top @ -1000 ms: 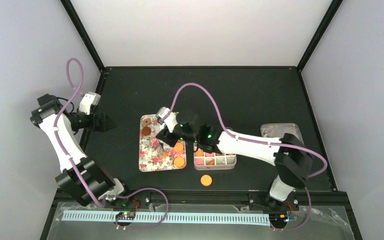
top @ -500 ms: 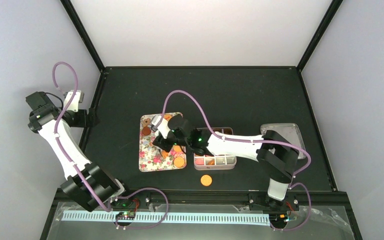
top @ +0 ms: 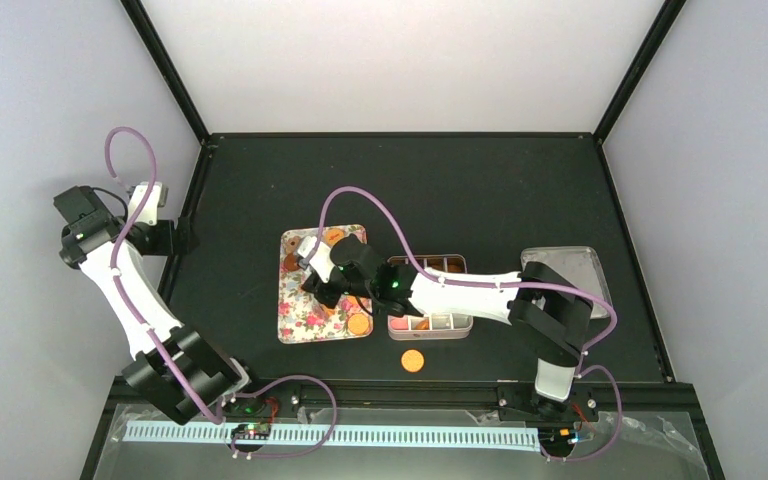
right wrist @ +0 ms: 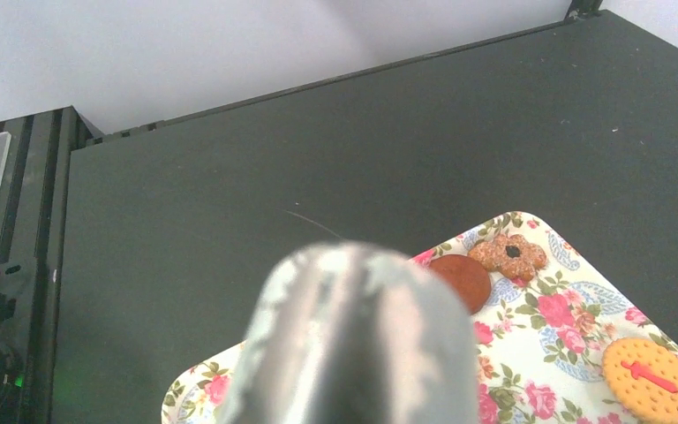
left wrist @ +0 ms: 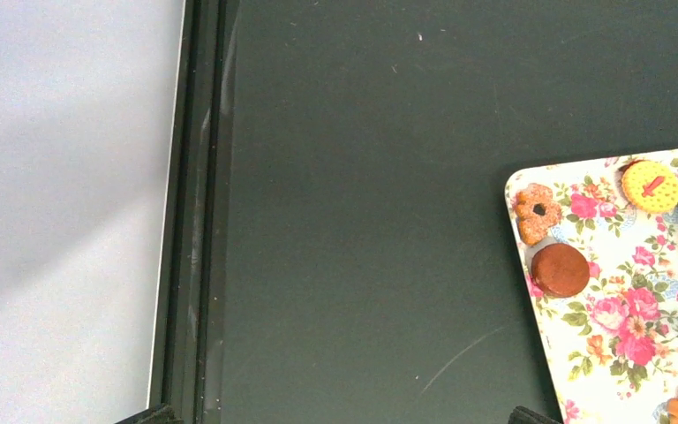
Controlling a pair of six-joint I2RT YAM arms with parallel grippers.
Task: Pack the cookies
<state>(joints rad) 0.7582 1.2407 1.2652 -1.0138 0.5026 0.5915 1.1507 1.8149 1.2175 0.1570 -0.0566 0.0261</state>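
Note:
Several cookies lie on the flowered tray [top: 300,320]: a brown one [left wrist: 560,269], a flower-shaped one [left wrist: 537,210], a yellow one [left wrist: 651,186], and an orange one [top: 359,324] near the tray's front right. One orange cookie [top: 413,360] lies loose on the table. My right gripper [top: 320,285] hovers over the middle of the tray, shut on metal tongs [right wrist: 362,344] that fill the right wrist view as a blur. The tong tips are hidden. My left gripper [left wrist: 340,420] is open over bare table at the far left, holding nothing.
A divided box [top: 430,322] with pink and orange pieces in it stands just right of the tray, partly under my right arm. A metal lid [top: 560,262] lies at the right. The table's raised left rim [left wrist: 199,221] runs beside my left gripper.
My right arm has come down lower over the tray, with the tongs. My left arm drew back toward the left rim, then slowed.

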